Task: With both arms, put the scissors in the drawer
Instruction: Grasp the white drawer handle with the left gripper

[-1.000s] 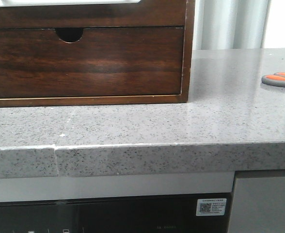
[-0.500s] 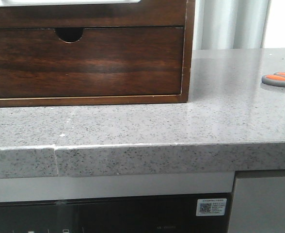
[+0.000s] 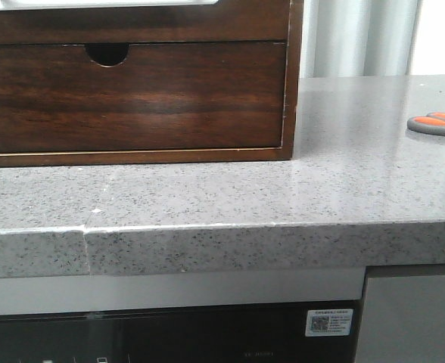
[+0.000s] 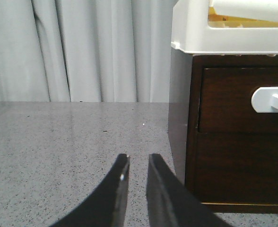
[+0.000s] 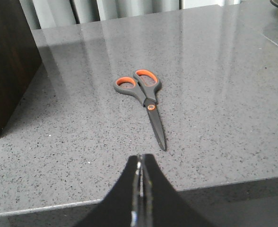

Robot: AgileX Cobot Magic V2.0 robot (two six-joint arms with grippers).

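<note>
The scissors [image 5: 146, 97] lie flat and closed on the grey counter, with grey handles lined in orange and the blade tip pointing toward my right gripper [image 5: 141, 157]. That gripper is shut and empty, over the counter's front edge, a short way from the blade tip. In the front view only the scissors' handles [image 3: 438, 123] show, at the far right edge. The drawer [image 3: 132, 23] is the upper dark brown front, with white showing along its top. My left gripper [image 4: 137, 158] hangs over the counter beside the cabinet, jaws a narrow gap apart and empty. Neither gripper shows in the front view.
The dark wooden cabinet [image 3: 292, 91] stands at the back left of the counter, with a lower drawer that has a half-round notch [image 3: 107, 53]. A white tray [image 4: 214, 38] sits on top of it. Grey curtains hang behind. The counter's front edge [image 3: 222, 242] drops to an appliance below.
</note>
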